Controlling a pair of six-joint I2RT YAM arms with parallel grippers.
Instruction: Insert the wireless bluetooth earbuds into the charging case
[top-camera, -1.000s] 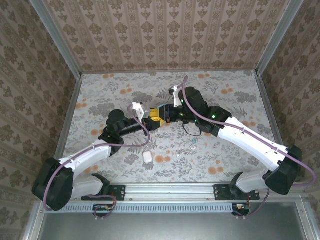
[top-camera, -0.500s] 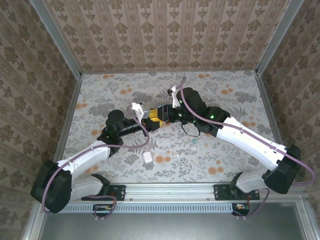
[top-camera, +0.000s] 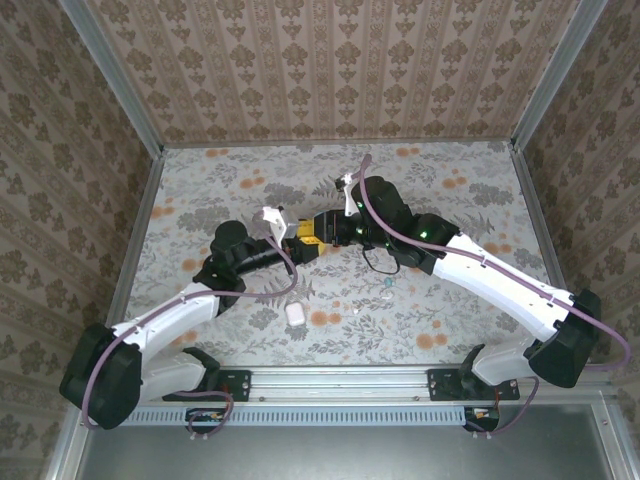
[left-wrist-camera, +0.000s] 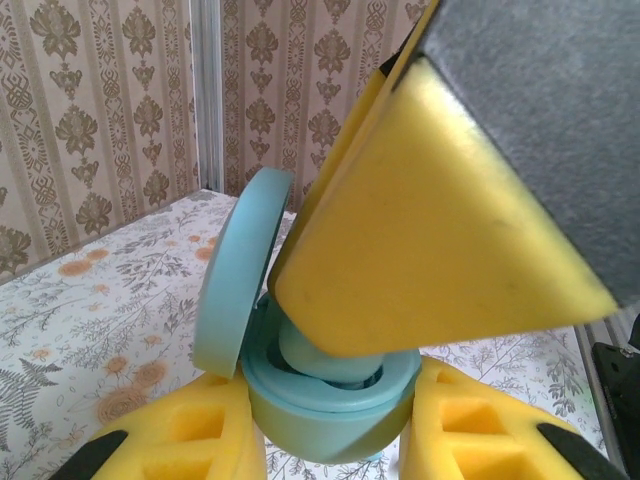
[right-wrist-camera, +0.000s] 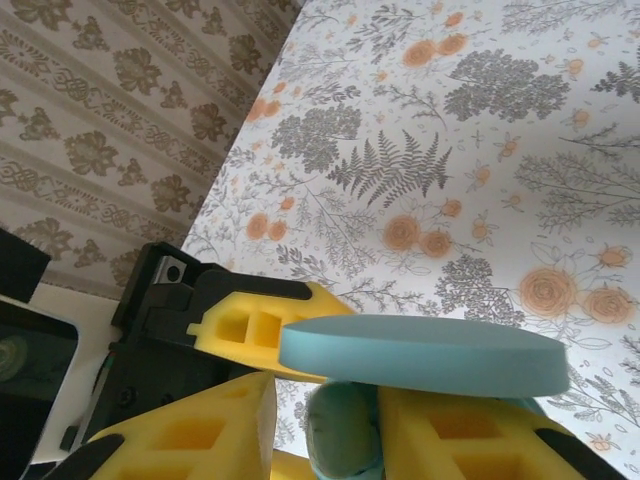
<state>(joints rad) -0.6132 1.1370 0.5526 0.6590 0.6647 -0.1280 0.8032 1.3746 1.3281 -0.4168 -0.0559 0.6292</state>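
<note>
My left gripper (left-wrist-camera: 335, 425) is shut on the teal charging case (left-wrist-camera: 330, 400), held above the table with its lid (left-wrist-camera: 235, 270) swung open to the left. A teal earbud (left-wrist-camera: 320, 360) sits in the case's well, and a yellow finger (left-wrist-camera: 430, 250) of the right gripper rests on top of it. In the right wrist view the earbud (right-wrist-camera: 345, 430) stands under the lid (right-wrist-camera: 420, 355) between the fingers of my right gripper (right-wrist-camera: 325, 435), with a gap on its left side. Both grippers meet at the table's middle, left gripper (top-camera: 288, 238) and right gripper (top-camera: 312, 232).
A white case (top-camera: 295, 313) lies shut on the flowered table (top-camera: 460, 180) near the left arm. A loose teal earbud (top-camera: 388, 285) and a small whitish earbud (top-camera: 356, 312) lie below the right arm. Patterned walls enclose the table.
The right gripper's jaws have parted around the earbud at the case. Both wrists have shifted slightly; the left grip on the case is unchanged.
</note>
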